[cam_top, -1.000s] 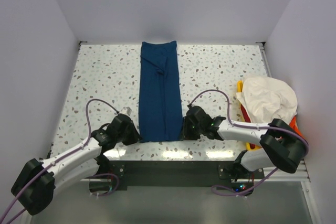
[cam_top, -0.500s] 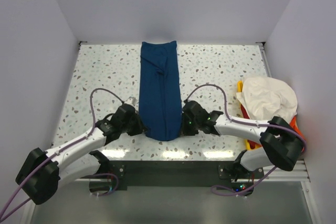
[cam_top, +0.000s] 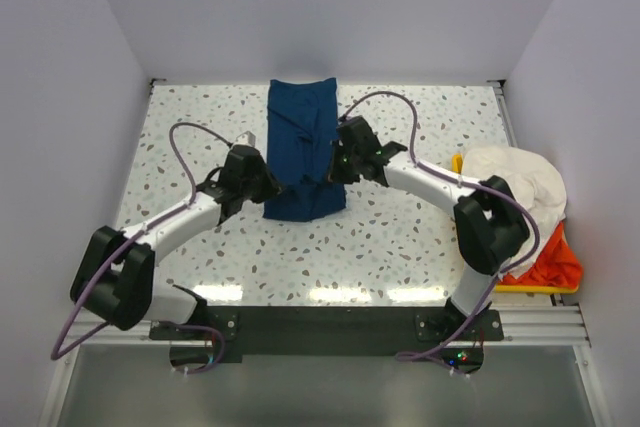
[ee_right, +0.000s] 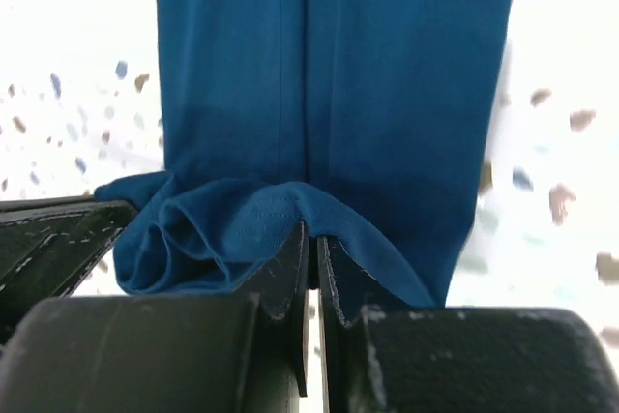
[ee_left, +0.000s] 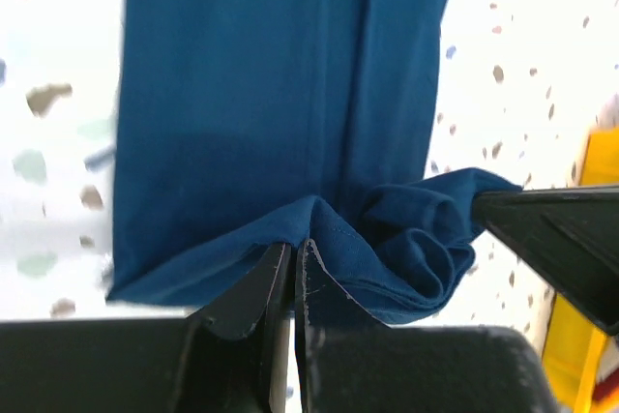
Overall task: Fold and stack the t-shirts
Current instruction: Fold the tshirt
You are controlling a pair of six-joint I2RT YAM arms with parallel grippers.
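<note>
The navy blue t-shirt (cam_top: 302, 152) lies as a long narrow strip on the speckled table, its near end lifted and doubled back over the rest. My left gripper (cam_top: 262, 185) is shut on the hem at the strip's left side. In the left wrist view (ee_left: 293, 250) the hem bunches at the fingertips. My right gripper (cam_top: 338, 165) is shut on the hem at the right side, and the right wrist view (ee_right: 314, 239) shows the cloth pinched the same way. A cream-white t-shirt (cam_top: 512, 187) and an orange-red one (cam_top: 545, 259) lie heaped at the right.
A yellow plastic bin (cam_top: 458, 169) under the heaped shirts stands at the table's right edge. White walls close in the table on three sides. The table's near edge (cam_top: 330, 292) runs above a black rail.
Both grippers have carried the navy shirt's near end away from the front edge toward the back, folding the strip over itself. The arms are now stretched far out over the table.
</note>
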